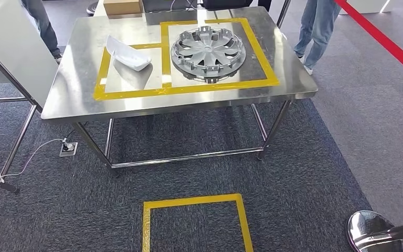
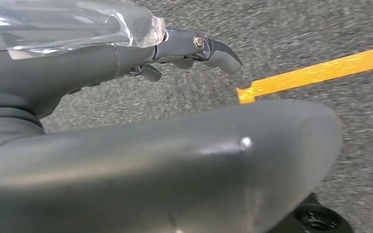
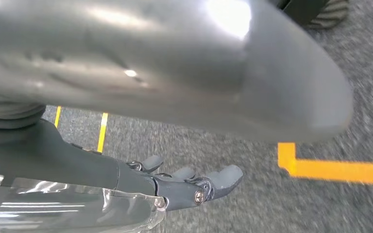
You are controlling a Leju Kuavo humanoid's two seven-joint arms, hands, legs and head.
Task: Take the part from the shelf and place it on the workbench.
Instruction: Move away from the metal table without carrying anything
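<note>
**Head view: both parts on the surface, robot hands hanging empty**

Head view shows the steel surface (image 1: 84, 100) with two parts inside yellow tape outlines (image 1: 189, 88). A grey wheel cover (image 1: 208, 53) lies flat in the larger outline, ribbed inner side up. A white moulded shell (image 1: 127, 52), looks like a mirror housing, sits in the smaller outline just beside it, apart from the wheel cover. No shelf is visible, so which one counts as the task's part cannot be told; judging by the layout, placement looks done or nearly so.

Left wrist view: left robot hand (image 2: 184, 51) hangs over grey carpet (image 2: 291, 34) near a yellow floor line (image 2: 320, 70), fingers loosely curled, nothing in them. Right wrist view: right robot hand (image 3: 184, 182) likewise, fingers slightly bent, empty.

Handling, as a judgement:
- Wheel cover: thin plastic, light, stiff across the face but flexy at the rim. Clips on the back are fragile. Best held at the outer rim, both hands on opposite sides, or through a spoke opening.
- White shell: light, glossy, probably slippery. Hollow, so a pinch over the open edge should hold better than the curved outside.

A person's legs (image 1: 315, 31) stand at the far right corner of the surface.
</note>
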